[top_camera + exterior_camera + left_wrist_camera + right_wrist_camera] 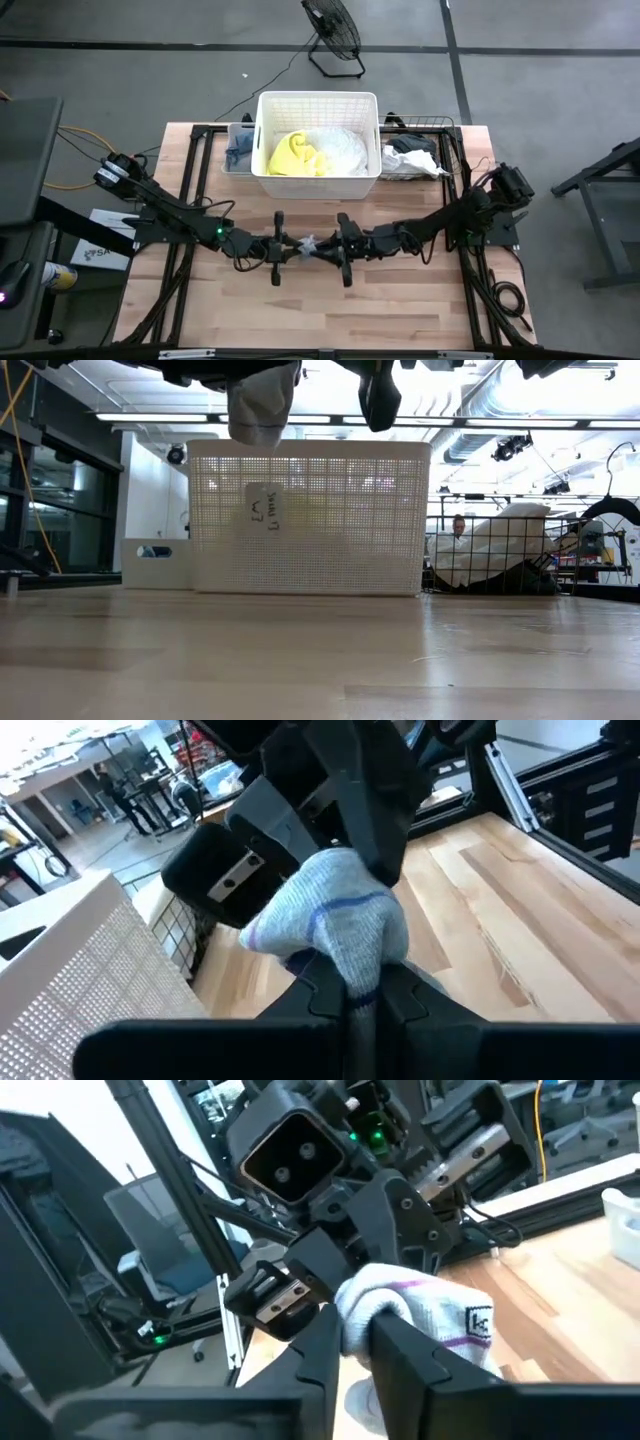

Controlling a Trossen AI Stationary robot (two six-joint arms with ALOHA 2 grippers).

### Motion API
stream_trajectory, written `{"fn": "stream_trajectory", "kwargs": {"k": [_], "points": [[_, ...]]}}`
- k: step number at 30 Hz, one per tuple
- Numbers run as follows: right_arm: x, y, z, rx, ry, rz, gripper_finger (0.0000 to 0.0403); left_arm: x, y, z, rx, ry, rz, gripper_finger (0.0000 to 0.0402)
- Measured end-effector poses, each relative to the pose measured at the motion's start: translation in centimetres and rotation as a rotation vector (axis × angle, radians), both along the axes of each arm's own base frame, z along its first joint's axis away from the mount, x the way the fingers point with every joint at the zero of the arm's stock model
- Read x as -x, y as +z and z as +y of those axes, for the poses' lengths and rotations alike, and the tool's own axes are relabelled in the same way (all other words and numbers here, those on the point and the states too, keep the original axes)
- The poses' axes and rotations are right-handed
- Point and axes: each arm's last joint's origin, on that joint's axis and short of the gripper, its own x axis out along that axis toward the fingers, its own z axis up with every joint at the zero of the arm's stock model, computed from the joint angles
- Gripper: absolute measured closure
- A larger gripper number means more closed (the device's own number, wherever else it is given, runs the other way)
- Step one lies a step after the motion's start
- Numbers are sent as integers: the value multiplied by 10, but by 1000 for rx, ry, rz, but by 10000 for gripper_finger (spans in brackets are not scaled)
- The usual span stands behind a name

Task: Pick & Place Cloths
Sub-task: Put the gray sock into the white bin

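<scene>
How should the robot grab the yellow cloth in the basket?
From straight above, pinching the raised fold at the top of the yellow cloth. It lies bunched in the white basket, beside a white cloth, and the basket's walls block any sideways approach. That is a judgement from its pose.

The left pincer (362,988) and right pincer (375,860) both pinch a blue-grey cloth (335,925).

My small pale cloth (262,405): top cut off in low view; yellow cloth (290,155) partly buried in basket (318,100).
</scene>
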Motion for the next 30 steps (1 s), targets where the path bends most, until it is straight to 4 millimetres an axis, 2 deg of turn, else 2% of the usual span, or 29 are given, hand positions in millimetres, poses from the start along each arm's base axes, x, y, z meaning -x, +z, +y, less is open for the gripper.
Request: {"fn": "stream_trajectory", "kwargs": {"k": [7,14,19,30], "points": [[2,4,1,54,9,-13,292,0,0,0,28,10,-1,394],[7,9,-2,138,-29,29,233,10,2,9,66,171,55,394],[8,8,-4,141,-85,47,223,27,18,19,121,244,55,395],[8,3,-4,126,-89,95,223,76,48,46,188,335,70,395]]}}
